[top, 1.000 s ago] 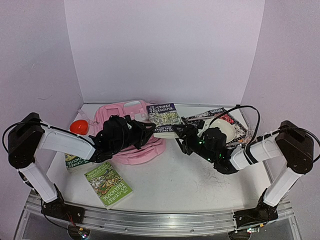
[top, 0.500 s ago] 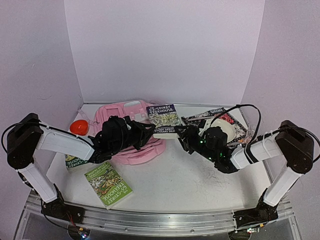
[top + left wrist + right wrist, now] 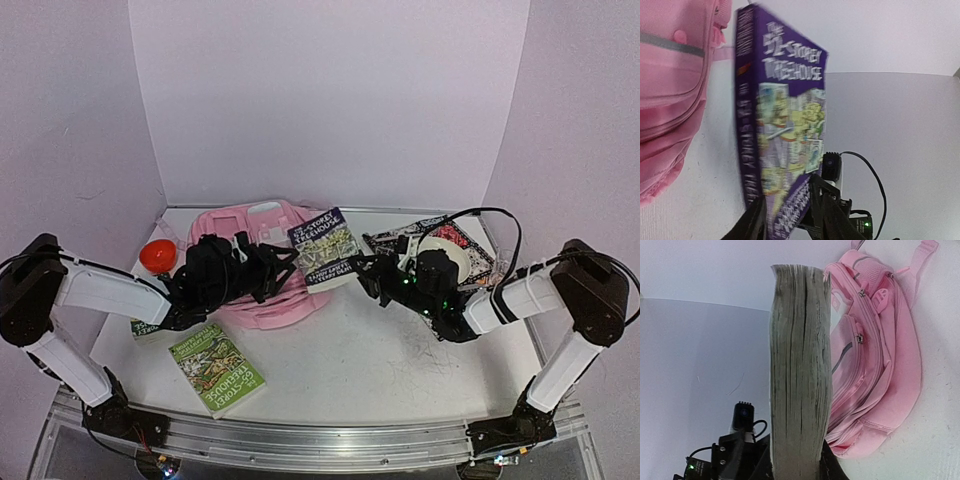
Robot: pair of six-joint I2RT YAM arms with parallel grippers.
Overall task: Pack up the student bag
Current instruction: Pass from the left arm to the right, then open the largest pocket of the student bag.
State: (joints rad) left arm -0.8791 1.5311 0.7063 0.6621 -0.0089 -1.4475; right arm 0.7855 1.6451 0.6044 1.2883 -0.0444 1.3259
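The student bag (image 3: 268, 312) is a soft pink backpack lying flat at the back left, also in the left wrist view (image 3: 670, 100) and the right wrist view (image 3: 880, 365). A purple "Treehouse" book (image 3: 322, 248) hangs tilted in the air just right of it. My right gripper (image 3: 362, 268) is shut on the book's lower right edge; the grey page block (image 3: 800, 365) fills the space between its fingers (image 3: 827, 462). My left gripper (image 3: 283, 262) stands open at the book's left end. In its view the cover (image 3: 785, 125) leans loosely between the spread fingers (image 3: 754, 222).
A green book (image 3: 216, 368) lies near the front left, and another book (image 3: 150, 325) shows under the left arm. A red-orange ball (image 3: 158, 256) sits left of the bag. At the back right a white bowl (image 3: 450, 256) rests on a patterned cloth (image 3: 482, 262).
My right gripper has closed on the purple book. The left jaws have opened and the left arm has drawn back leftward. The book has tilted.
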